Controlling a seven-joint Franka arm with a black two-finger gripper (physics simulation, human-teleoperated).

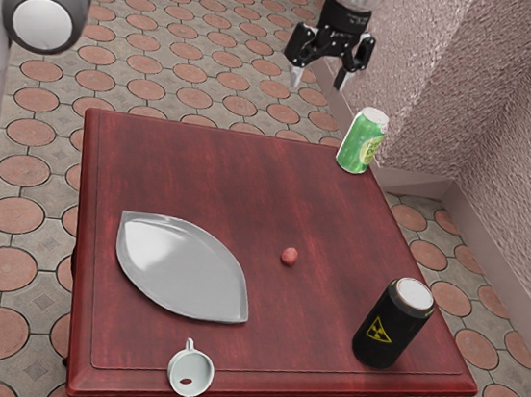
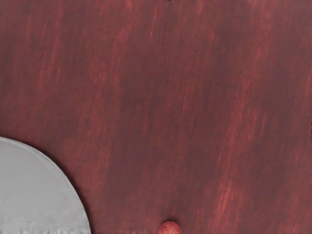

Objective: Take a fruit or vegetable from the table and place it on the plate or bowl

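The end effector (image 1: 320, 79) hangs high above the table (image 1: 247, 187), fingers spread wide and gripping nothing. The small red fruit (image 1: 289, 256) (roundish, speckled) lies on the bare wood near the grey leaf-shaped plate (image 1: 179, 267), not touching it.

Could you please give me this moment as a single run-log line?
phase: pre-grasp | end effector: open, empty, raised above table | small red fruit: on table, apart from plate | plate: empty
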